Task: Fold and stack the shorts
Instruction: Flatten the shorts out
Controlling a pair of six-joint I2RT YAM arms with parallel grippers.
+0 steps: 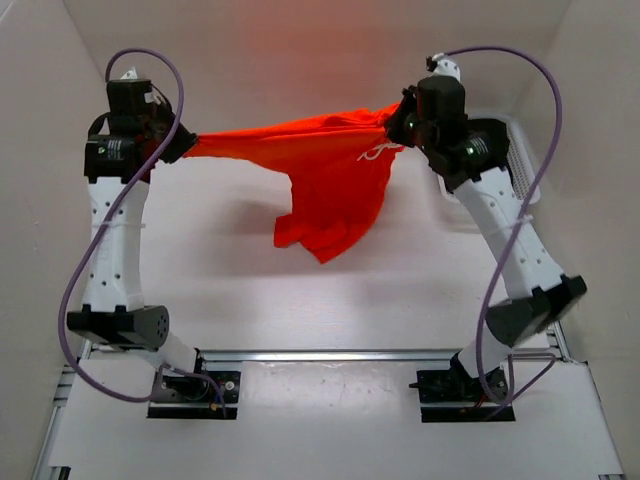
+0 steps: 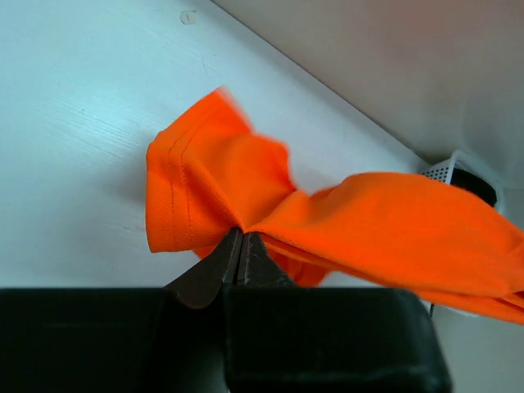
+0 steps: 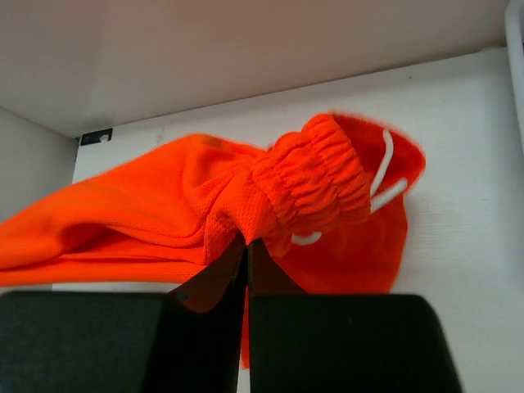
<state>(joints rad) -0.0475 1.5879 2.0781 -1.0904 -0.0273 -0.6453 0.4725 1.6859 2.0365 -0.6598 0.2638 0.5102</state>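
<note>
Pinches at both ends only, left gripper (image 2: pixel 240 235) clamped on a stitched hem (image 2: pixel 169 192) fold, right gripper (image 3: pixel 247 242) clamped on the bunched waistband (image 3: pixel 315 176), shorts (image 1: pixel 335 170) strung mid-air over the table (image 1: pixel 200 265) with one part sagging, likely to slip free or land crumpled if stretched harder.

A white table (image 1: pixel 250 300) fills the middle of the top view, with plain pale walls (image 1: pixel 300 40) around it. A white perforated basket (image 1: pixel 522 165) sits at the upper right, and a metal rail (image 1: pixel 330 354) crosses the lower part
</note>
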